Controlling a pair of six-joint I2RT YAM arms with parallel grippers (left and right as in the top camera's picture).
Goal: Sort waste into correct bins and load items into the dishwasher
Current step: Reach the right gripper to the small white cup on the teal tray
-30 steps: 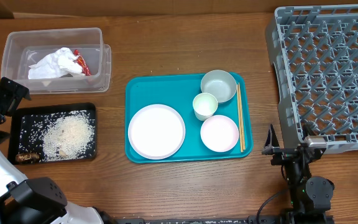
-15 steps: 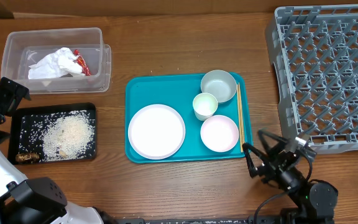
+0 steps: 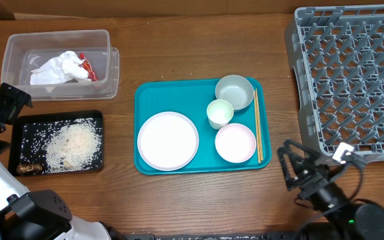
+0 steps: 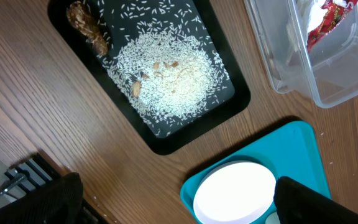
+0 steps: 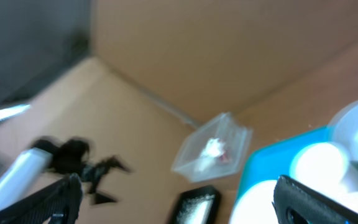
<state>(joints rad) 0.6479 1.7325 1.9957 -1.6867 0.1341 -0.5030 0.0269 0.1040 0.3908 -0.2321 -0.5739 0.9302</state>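
Right gripper (image 3: 293,165) has swung back right, claw wide and empty near the corner of the teal tray (image 3: 153,97), so going for the chopsticks (image 3: 257,127) on its right edge could bump the pink plate (image 3: 235,143).

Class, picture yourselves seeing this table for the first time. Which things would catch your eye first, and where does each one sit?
The bright teal tray in the middle of the table draws the eye first, with a large white plate at its near left. To its right stands the big grey dish rack. To its left, a black tray bears a heap of rice.
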